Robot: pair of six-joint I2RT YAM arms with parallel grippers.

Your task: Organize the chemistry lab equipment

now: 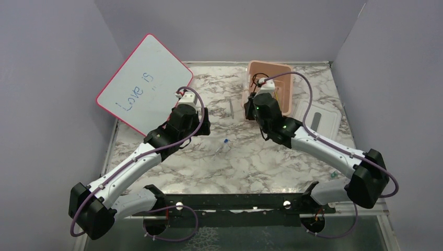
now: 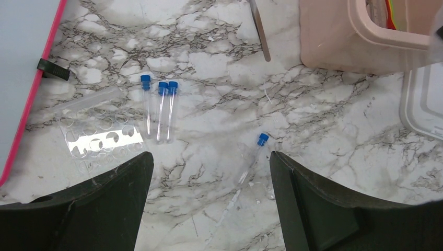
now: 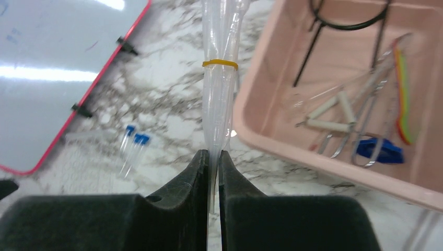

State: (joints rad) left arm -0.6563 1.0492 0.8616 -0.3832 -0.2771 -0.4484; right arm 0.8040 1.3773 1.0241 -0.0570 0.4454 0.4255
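A: Clear tube bundle, yellow-banded: your right gripper pinches its narrow tip, just beside the pink tub.
B: Your left gripper: fingers spread wide, empty. Blue-capped vials: four on the marble table, three together, one apart.

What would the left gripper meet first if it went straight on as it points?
Likely the lone blue-capped tube lying ahead of the open left gripper, otherwise the table; depth is unclear.

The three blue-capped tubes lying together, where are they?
In the left wrist view the three blue-capped tubes lie side by side on the marble table, left of centre, just right of the clear rack.
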